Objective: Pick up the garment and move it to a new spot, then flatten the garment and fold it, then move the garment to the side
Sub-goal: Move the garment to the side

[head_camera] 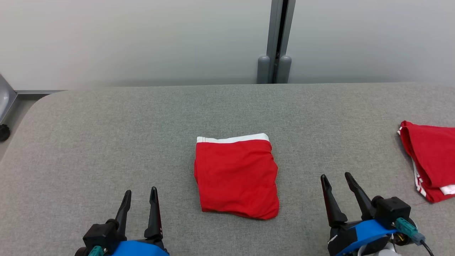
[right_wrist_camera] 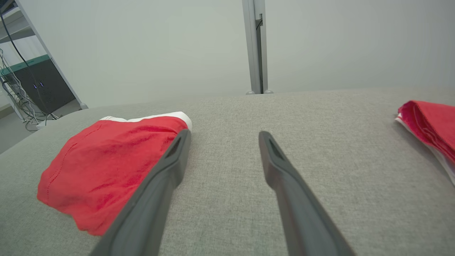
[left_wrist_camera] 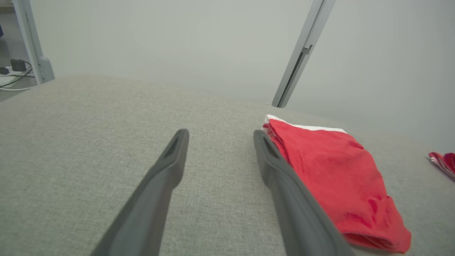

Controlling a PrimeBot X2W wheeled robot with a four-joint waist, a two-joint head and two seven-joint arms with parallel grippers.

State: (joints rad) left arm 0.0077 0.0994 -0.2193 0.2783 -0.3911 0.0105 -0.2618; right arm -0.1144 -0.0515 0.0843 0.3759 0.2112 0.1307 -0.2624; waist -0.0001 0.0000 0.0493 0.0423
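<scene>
Facing a grey fabric table (head_camera: 106, 124) and pale wall (head_camera: 142, 39), we see the folded garment (head_camera: 236, 176) at its centre; our left gripper (head_camera: 140, 191) and right gripper (head_camera: 335, 175) flank it, both spread, empty

grey woven tabletop (head_camera: 106, 142) with a rounded far-left corner, spanning the foreground. behind it, a pale wall (head_camera: 142, 35) split by a grey upright post (head_camera: 280, 28), with two rounded caps (head_camera: 263, 69) at its base. near the tabletop's right edge, a loosely folded red cloth with white trim (head_camera: 432, 160). far left, on the floor, a black caster (head_camera: 4, 132); beyond, a dark cabinet (right_wrist_camera: 49, 85) and loose cables (right_wrist_camera: 17, 103).
</scene>
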